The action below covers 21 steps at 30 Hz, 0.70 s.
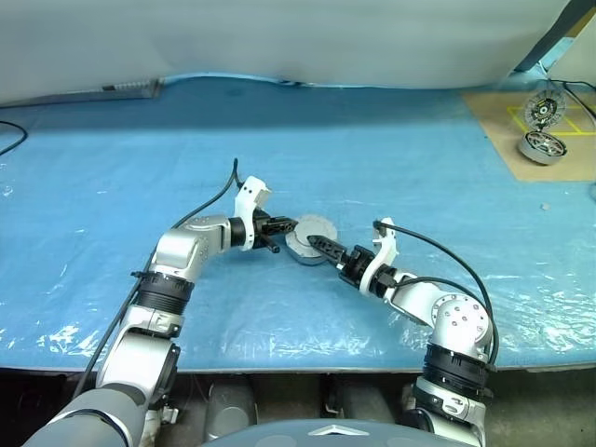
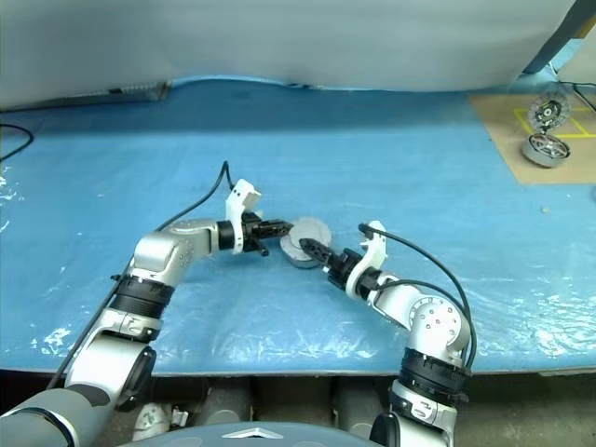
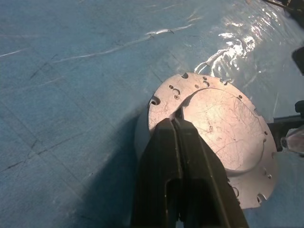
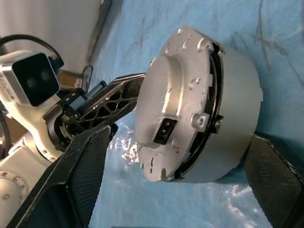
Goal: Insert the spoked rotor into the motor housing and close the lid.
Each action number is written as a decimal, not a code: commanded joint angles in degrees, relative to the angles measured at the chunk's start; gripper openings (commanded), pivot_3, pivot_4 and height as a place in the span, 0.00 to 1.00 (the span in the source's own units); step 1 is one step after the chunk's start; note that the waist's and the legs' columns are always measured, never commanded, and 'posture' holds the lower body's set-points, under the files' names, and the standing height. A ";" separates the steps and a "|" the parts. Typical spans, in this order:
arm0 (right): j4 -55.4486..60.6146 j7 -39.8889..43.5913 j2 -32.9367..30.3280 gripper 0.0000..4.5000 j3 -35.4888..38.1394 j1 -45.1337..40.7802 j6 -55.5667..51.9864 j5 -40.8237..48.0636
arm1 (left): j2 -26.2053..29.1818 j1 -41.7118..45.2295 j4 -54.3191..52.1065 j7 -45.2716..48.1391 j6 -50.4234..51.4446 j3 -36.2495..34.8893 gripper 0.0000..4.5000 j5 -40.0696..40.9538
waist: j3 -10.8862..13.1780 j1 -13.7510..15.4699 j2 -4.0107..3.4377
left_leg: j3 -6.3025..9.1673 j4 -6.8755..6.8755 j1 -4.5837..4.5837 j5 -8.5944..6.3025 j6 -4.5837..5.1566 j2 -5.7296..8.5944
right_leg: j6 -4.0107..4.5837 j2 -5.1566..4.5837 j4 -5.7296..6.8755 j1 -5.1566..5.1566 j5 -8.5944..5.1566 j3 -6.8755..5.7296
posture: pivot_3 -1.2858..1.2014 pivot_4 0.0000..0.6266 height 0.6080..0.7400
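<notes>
- Motor housing (image 1: 300, 250) sits just below the middle of the head views, a round shallow grey metal cup on the blue plastic-covered surface (image 1: 372, 149), between the two tools.
- Its lid (image 4: 178, 99) lies closed over it: plain grey outside, a raised centre, small holes and notches round the edge and a small dark rectangular socket on its face. In the right wrist view a thin dark seam runs between lid and housing wall (image 4: 237, 118).
- With the lid down, the inside of the housing is hidden; coils and spoked rotor cannot be made out.
- Left tool (image 3: 179, 124) has its two black fingers pressed together, tips resting on the lid's top near the edge of the raised centre; nothing is pinched between them.
- Right tool (image 4: 175, 190) stands spread wide, one meshed black finger (image 4: 80, 166) on each side of the housing, neither clearly touching it; the far finger is cut off at the frame's lower right.
- At the upper right of the head views, on tan cardboard (image 1: 494, 121) with yellow tape lines, lie a spoked wheel (image 1: 545, 111) and a similar round unit (image 1: 544, 147), too small to read in detail.
</notes>
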<state>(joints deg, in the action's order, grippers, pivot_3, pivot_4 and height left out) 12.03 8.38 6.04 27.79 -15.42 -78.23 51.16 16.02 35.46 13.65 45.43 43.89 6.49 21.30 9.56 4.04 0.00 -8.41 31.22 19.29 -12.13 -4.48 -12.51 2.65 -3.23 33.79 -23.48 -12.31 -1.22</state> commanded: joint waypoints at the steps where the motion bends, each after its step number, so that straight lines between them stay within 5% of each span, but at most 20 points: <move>1: -1.56 -4.00 4.76 0.86 4.65 -1.29 -2.59 8.21 | -0.12 -1.50 -0.62 -0.16 0.57 1.12 0.00 -0.46 | 0.00 -0.01 -0.01 | 0.00 0.00 0.00 0.00 0.00 0.00 | 0.00 0.00 0.00 0.00 0.00 0.00 | 0.52 0.24 1.00; 10: -2.54 -10.53 2.77 0.25 2.80 0.95 -1.97 18.07 | -0.17 -2.37 -1.07 -0.69 1.12 0.66 0.00 -0.23 | 0.01 0.03 -0.07 | 0.00 -0.03 0.02 0.00 -0.01 0.00 | -0.17 0.00 -0.03 -0.01 0.08 -0.03 | 0.52 0.24 1.00; 17: -2.80 -13.48 1.57 0.25 1.17 1.71 -0.11 20.66 | -1.63 -1.13 -0.27 -1.17 2.86 -1.72 0.00 1.68 | 0.01 0.03 -0.08 | 0.01 -0.03 0.04 0.00 -0.02 0.03 | -0.22 -0.03 -0.03 -0.01 0.11 -0.04 | 0.52 0.24 1.00; 21: -2.61 -14.57 1.10 0.25 0.43 2.34 1.62 22.29 | -3.48 0.58 0.54 -3.59 4.94 -6.84 0.26 4.11 | 0.02 0.06 -0.09 | 0.01 -0.03 0.05 0.00 -0.02 0.04 | -0.24 -0.04 -0.02 -0.01 0.12 -0.04 | 0.52 0.24 1.00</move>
<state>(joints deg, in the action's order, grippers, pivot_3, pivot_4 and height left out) 8.17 -5.98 5.67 29.99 -13.10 -77.85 70.27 13.82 34.88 14.91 42.13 47.71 0.64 22.85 9.58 4.09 -0.09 -8.40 31.20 19.35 -12.13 -4.50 -12.45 2.41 -3.29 33.76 -23.51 -12.19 -1.27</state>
